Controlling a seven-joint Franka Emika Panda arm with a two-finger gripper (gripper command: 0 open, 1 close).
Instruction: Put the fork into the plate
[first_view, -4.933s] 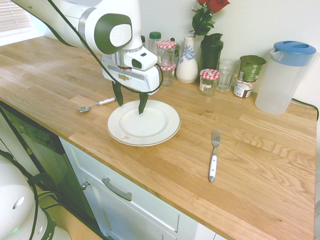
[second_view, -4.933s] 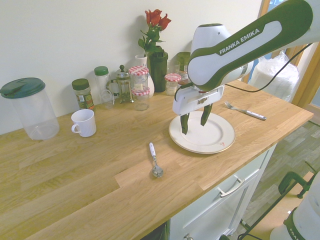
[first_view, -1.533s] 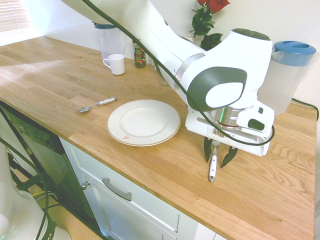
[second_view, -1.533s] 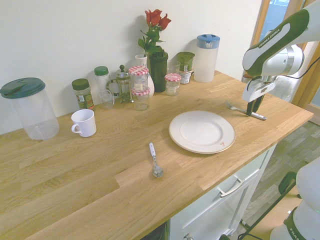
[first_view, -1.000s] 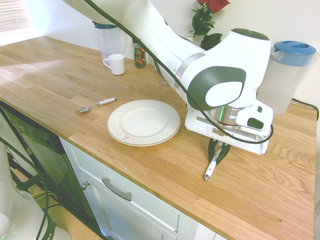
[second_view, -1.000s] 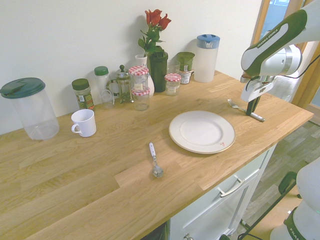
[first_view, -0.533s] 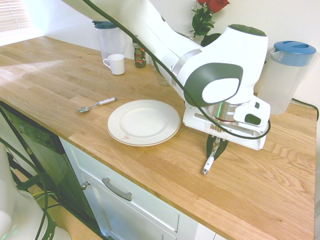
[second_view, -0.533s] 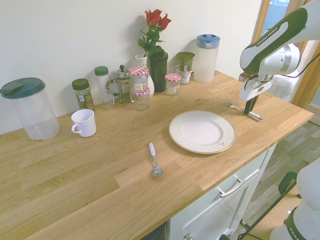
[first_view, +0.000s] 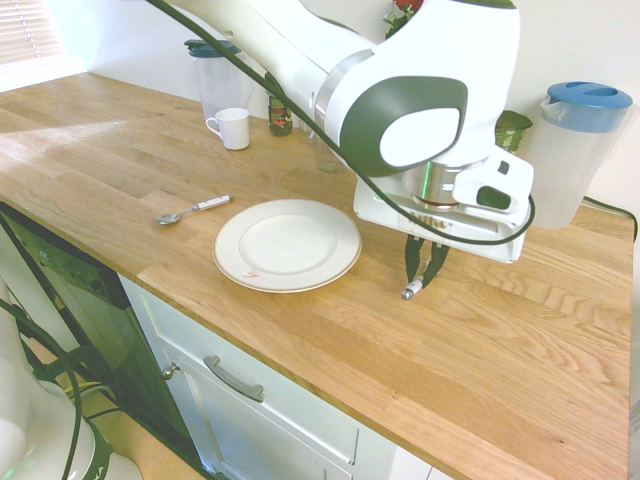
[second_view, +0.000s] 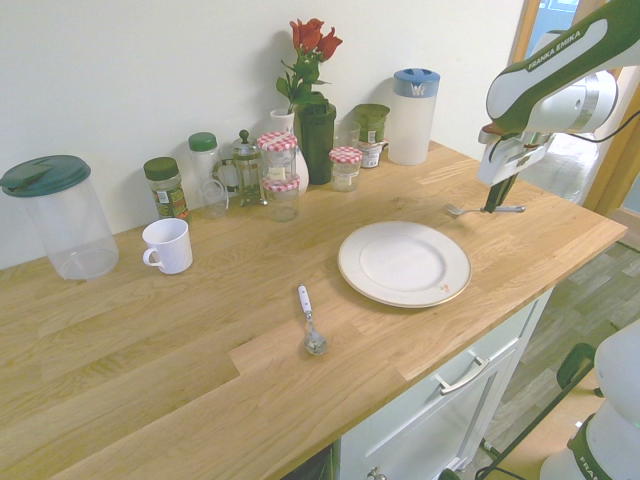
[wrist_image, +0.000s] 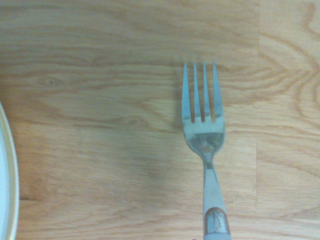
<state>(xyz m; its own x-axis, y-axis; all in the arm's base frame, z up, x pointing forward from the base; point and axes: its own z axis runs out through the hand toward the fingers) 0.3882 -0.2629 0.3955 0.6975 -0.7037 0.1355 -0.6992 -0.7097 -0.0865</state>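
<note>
- The gripper (first_view: 420, 272) pointed straight down, its two dark fingers (first_view: 410, 262) clamped together on the fork (second_view: 484, 210).
- The fork hung in that grip clear of the countertop (first_view: 480, 360), lying roughly level in the second exterior view, tines toward the plate side and the white handle end poking out on the other side of the fingers.
- In the first exterior view only the handle's end showed, jutting below the fingertips; the tines were hidden behind the gripper there.
- The wrist view showed four silver tines and the neck of the fork (wrist_image: 202, 125) over bare wood, with a sliver of the plate's rim (wrist_image: 9, 170) at one edge of the picture.
- The plate (first_view: 288, 243) sat flat on the countertop near its front edge, beside the gripper and not under it; nothing lay on it, and a small red mark showed near its rim.
- A white-handled spoon (first_view: 190, 210) lay on the wood on the far side of the plate from the gripper.
- A white mug (first_view: 232, 127) stood further back.
- Along the wall stood a blue-lidded pitcher (second_view: 411, 116), red-checked jars (second_view: 279, 172) and a vase of red roses (second_view: 311, 100); the smaller containers among them were probably spice jars, though their labels were too small to read.
</note>
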